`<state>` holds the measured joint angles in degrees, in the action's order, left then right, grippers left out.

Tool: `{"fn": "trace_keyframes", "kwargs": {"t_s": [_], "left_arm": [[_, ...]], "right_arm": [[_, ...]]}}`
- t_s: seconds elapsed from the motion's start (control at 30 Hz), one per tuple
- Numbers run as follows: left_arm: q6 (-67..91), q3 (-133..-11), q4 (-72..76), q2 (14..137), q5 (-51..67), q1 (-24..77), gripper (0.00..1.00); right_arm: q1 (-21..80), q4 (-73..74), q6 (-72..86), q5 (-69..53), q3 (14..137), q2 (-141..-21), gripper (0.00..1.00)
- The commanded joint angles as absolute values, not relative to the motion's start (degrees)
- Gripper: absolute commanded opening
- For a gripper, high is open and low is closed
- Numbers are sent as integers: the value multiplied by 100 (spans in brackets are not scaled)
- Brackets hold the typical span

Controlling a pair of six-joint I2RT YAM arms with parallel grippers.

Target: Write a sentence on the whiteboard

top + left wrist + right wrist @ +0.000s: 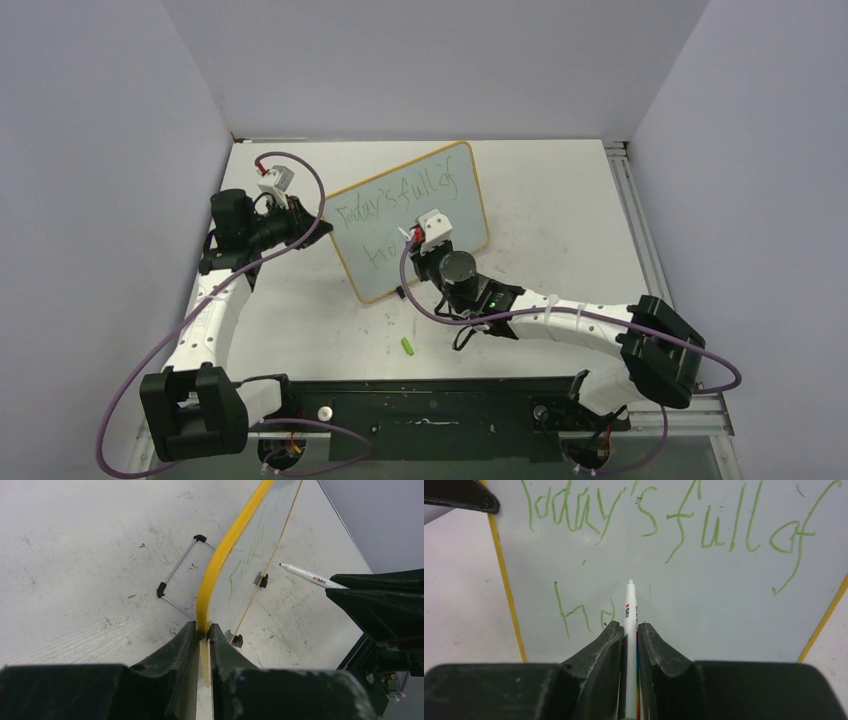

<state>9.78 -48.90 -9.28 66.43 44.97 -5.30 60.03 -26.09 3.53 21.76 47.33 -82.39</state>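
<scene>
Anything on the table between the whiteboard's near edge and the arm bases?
A small green cylinder, likely a pen cap, lies on the white tabletop before the orange-framed whiteboard, shown in the top view.

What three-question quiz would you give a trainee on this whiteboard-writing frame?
1. True or false: the left claw is shut on the thin orange-yellow frame of the pale grey-white rectangular whiteboard.
2. What does the right claw grip? A) a sponge eraser B) a slim white plastic marker pen C) a metal ruler
3. Fill in: the top line of the thin green handwritten sentence ends in the word "__".
Key: 1 true; 2 B; 3 of.
</scene>
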Motion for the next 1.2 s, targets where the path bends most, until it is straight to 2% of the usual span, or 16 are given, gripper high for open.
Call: {"fn": "trace_keyframes", "kwargs": {"t_s": [0.0,0.2,0.43,1.17], "left_arm": [[892,-5010,-844,6524,4337,-521,0],[871,-5014,-869,6541,4319,-510,0],[853,-5027,-892,6576,4286,-516,0],[836,-5036,-905,6592,4302,-510,0]], "right_arm": [[5729,-2751,408,1935,4637,-7943,5],[5353,-2801,450,1175,4509,-7778,5],[5335,-2864,389,828,4503,-7881,5],[5343,-2934,501,927,4535,-8487,5]]}}
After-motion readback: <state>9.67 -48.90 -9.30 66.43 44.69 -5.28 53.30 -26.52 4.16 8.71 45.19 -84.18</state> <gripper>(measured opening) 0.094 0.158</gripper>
